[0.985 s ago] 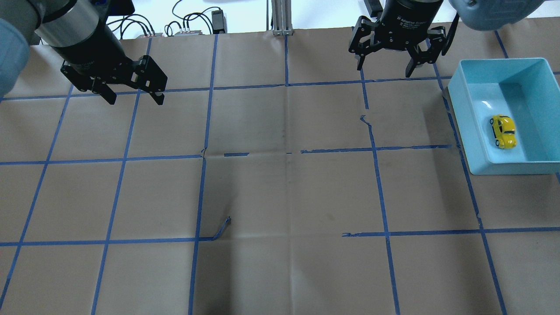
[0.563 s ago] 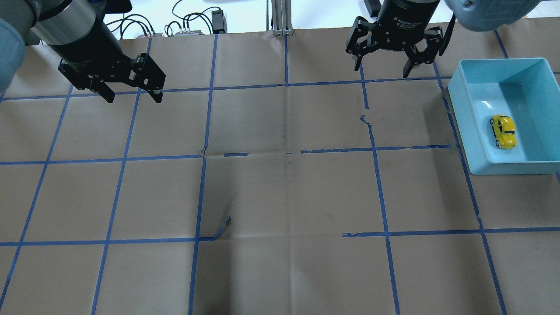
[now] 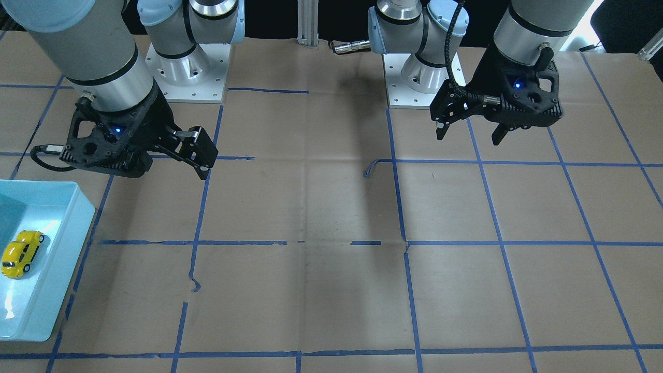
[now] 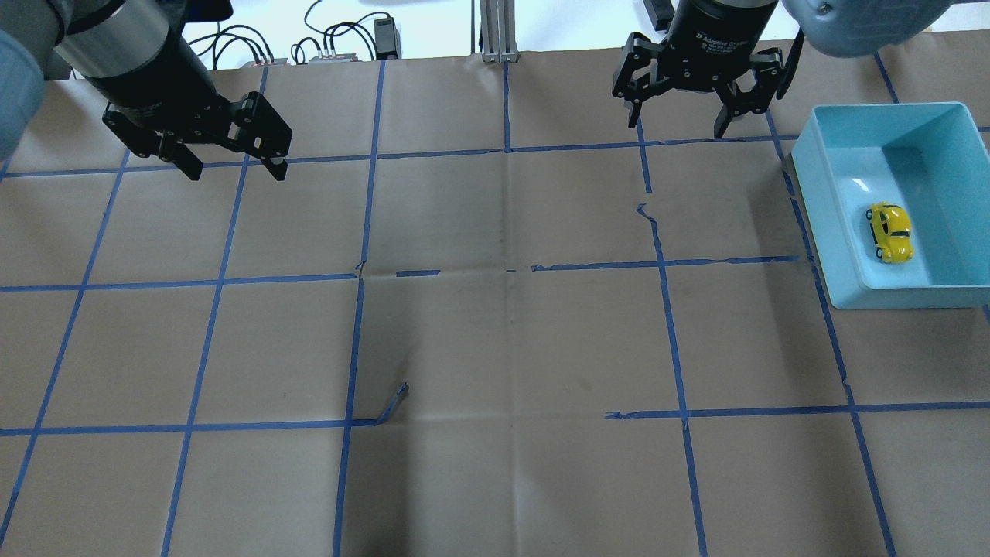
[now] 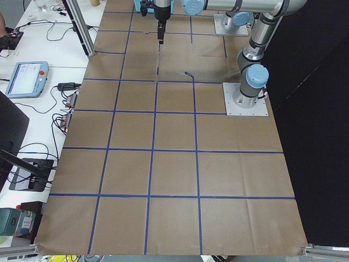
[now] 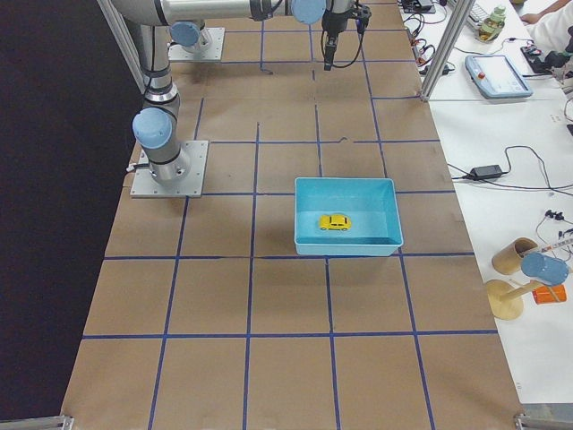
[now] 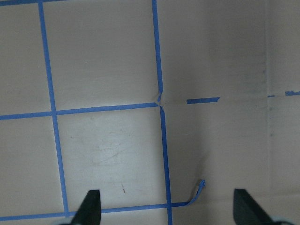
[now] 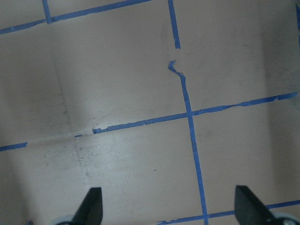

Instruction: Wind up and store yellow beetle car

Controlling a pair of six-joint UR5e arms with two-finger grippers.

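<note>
The yellow beetle car (image 4: 889, 232) lies inside a light blue bin (image 4: 897, 298) at the table's right side. It also shows in the front view (image 3: 22, 253) and in the right side view (image 6: 336, 222). My right gripper (image 4: 678, 128) is open and empty, above the table to the left of the bin's far end, well apart from the car. My left gripper (image 4: 236, 172) is open and empty at the far left. Both wrist views show only taped paper between spread fingertips (image 7: 91, 208) (image 8: 91, 206).
Brown paper with a blue tape grid (image 4: 506, 271) covers the table; a loose tape end (image 4: 394, 402) curls up near the middle front. Cables and power bricks (image 4: 332, 42) lie beyond the far edge. The arm bases (image 3: 184, 67) stand on the robot's side.
Both grippers have stayed in place, still open. The car and bin have not moved.
</note>
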